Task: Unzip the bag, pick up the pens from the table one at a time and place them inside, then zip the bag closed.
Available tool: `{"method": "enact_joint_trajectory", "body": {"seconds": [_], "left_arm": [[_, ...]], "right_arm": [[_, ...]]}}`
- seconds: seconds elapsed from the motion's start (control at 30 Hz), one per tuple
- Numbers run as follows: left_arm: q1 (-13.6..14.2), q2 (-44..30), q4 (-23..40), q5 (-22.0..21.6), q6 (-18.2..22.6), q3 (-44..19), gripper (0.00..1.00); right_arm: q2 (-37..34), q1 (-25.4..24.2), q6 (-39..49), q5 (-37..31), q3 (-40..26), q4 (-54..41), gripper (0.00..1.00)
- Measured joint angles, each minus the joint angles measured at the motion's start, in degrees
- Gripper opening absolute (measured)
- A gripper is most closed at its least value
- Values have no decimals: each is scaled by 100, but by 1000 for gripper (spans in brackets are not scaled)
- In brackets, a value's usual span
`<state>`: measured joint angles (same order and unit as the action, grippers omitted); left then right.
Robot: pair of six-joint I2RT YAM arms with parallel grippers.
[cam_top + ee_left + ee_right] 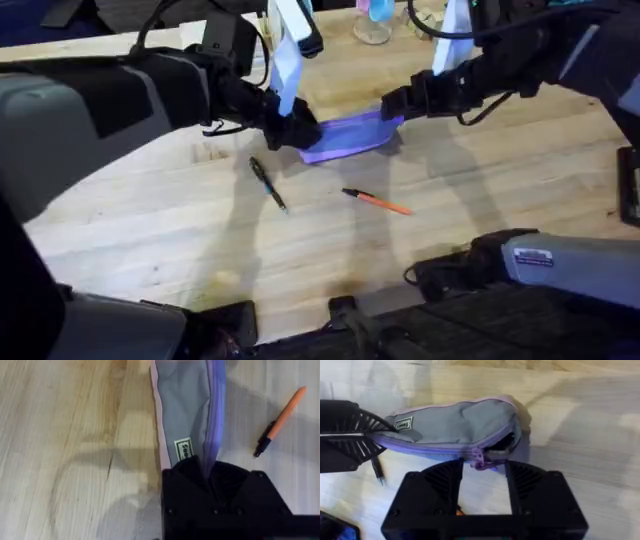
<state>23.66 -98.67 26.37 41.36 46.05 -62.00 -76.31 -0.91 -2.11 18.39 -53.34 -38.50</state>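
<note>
bag: the bag [352, 136] is held up off the table [470, 210] at its left end, toward the far middle, stretched between the two grippers
left gripper: the left gripper [291, 130] is clamped on the bag's left end; its wrist view shows cloth pinched between closed fingers beside a small sewn label [184, 451]
right gripper: the right gripper [484, 471] sits at the bag's right end, fingers set a little apart with the zip pull [478, 459] just between them; whether they grip the pull i cannot tell
pens: the black pen [268, 185] and the orange pen [377, 201] lie on the table in front of the bag, well apart from each other, neither in a gripper
progress: unzipping looks barely begun, judging by a short dark gap [501, 444] in the zip beside the pull at the right end, the rest of the zip shut; both pens are still to go in, and the closing zip comes after that
overhead view: gives the layout, both arms on the bag and both pens out front, but no zip detail
right wrist view: adds the pull, the small opening and the label near the other end
left wrist view: adds the pinch on the cloth and the orange pen's dark tip [261, 449] lying just beside the bag
</note>
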Motion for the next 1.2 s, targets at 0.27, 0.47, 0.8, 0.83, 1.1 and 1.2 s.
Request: {"method": "enact_joint_trajectory", "body": {"seconds": [0.27,0.47,0.8,0.83,1.1,1.2], "left_arm": [[-2,0,-2,-2,1,0,42],[-2,0,-2,-2,0,0,42],[-2,0,-9,-4,1,0,42],[-2,0,-9,-4,1,0,42],[-2,0,-19,-6,-1,0,42],[-2,0,-22,-9,1,0,42]], "right_arm": [[0,0,-6,-250,0,-68,391],[0,0,-4,-294,0,15,369],[0,0,-5,-310,0,149,368],[0,0,-4,-310,0,149,359],[0,0,-4,-306,0,197,275],[-26,0,-5,-293,0,233,243]]}}
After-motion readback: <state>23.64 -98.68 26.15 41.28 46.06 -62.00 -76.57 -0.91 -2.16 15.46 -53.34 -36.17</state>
